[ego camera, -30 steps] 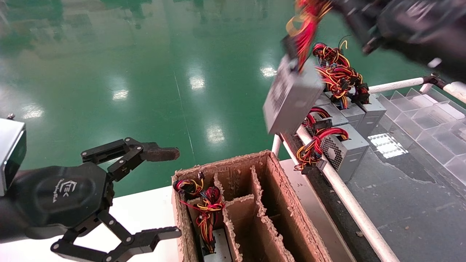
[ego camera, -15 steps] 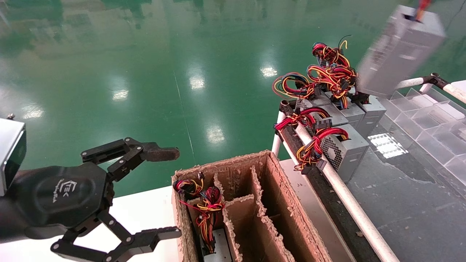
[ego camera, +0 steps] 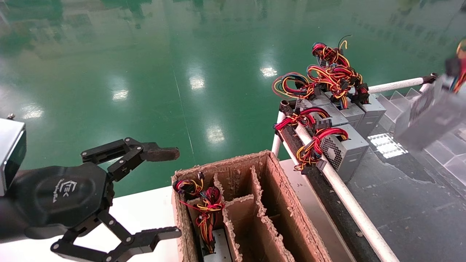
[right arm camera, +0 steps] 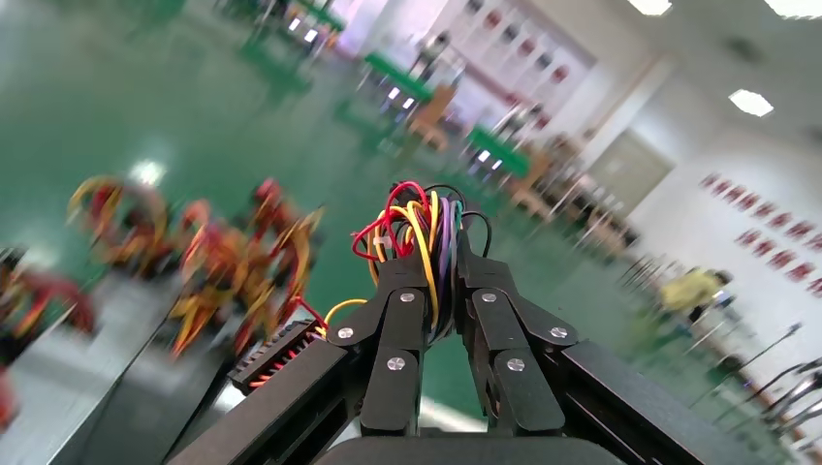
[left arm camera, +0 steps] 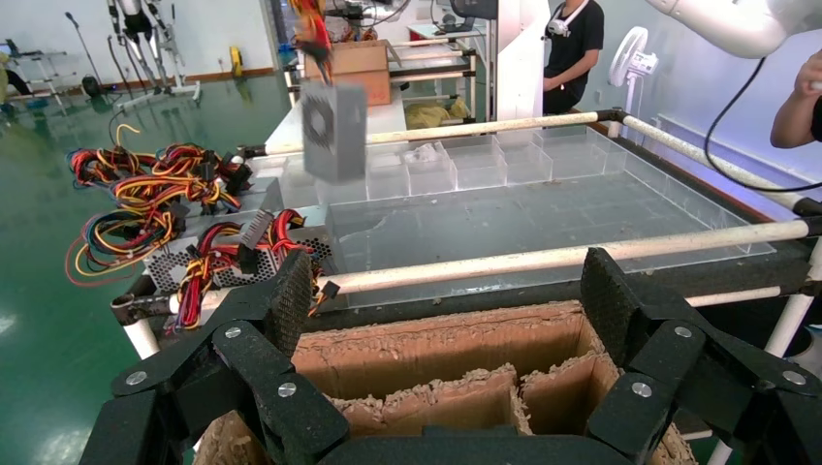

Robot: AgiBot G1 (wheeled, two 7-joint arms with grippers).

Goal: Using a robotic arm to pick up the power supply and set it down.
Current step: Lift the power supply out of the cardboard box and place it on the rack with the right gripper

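Observation:
The power supply [ego camera: 424,120], a grey metal box, hangs tilted in the air at the far right of the head view, above the clear tray. Its wires [ego camera: 458,69] run up out of the picture. In the left wrist view the same power supply [left arm camera: 334,131] dangles, vent face showing, over the tray. My right gripper [right arm camera: 441,257] is shut on the bundle of wires [right arm camera: 419,218]; the box itself is hidden from that camera. My left gripper [ego camera: 169,193] stands open beside the brown cardboard box [ego camera: 271,189], nothing between its fingers [left arm camera: 291,305].
Several more power supplies [ego camera: 344,149] with tangled wires [ego camera: 329,76] stand at the tray's near-left end behind a white rail [ego camera: 346,198]. Clear plastic dividers [ego camera: 431,109] line the far side. The cardboard box [left arm camera: 436,354] holds wired units. A person [left arm camera: 572,39] stands beyond.
The hanging power supply has swung from above the box's far corner across to the right, then dropped lower over the clear tray. My left arm has not moved.

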